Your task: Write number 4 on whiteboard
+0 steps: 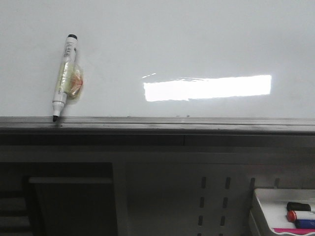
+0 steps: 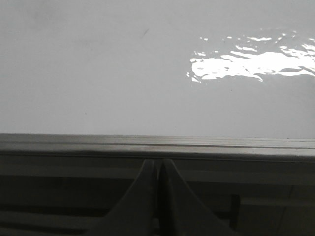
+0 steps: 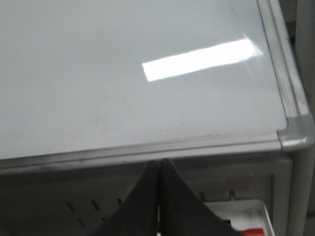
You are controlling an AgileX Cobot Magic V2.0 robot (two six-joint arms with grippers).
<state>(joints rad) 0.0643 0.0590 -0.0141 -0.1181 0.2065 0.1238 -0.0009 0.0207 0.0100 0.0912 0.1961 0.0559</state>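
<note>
The whiteboard (image 1: 197, 44) filled most of the front view, glossy and bare, a bright rectangular glare on it and a grey metal ledge (image 1: 187, 124) along its near edge. No number 4 was on it yet. Below and to the right, a small white tray (image 1: 266, 199) held spare markers. A black-tipped marker pen (image 1: 64, 73) lay on the board's left part, uncapped, its tip touching the ledge, with a yellowish wad taped to its barrel.

The left hand (image 2: 158, 169) and the right hand (image 3: 158, 167) each sat clenched on nothing, just short of the ledge, well apart from the pen.

The pen looked light and stiff, its smooth barrel likely to roll or slip on the slick board. The padded middle seemed the surest place to take hold, leaving the tip free.
</note>
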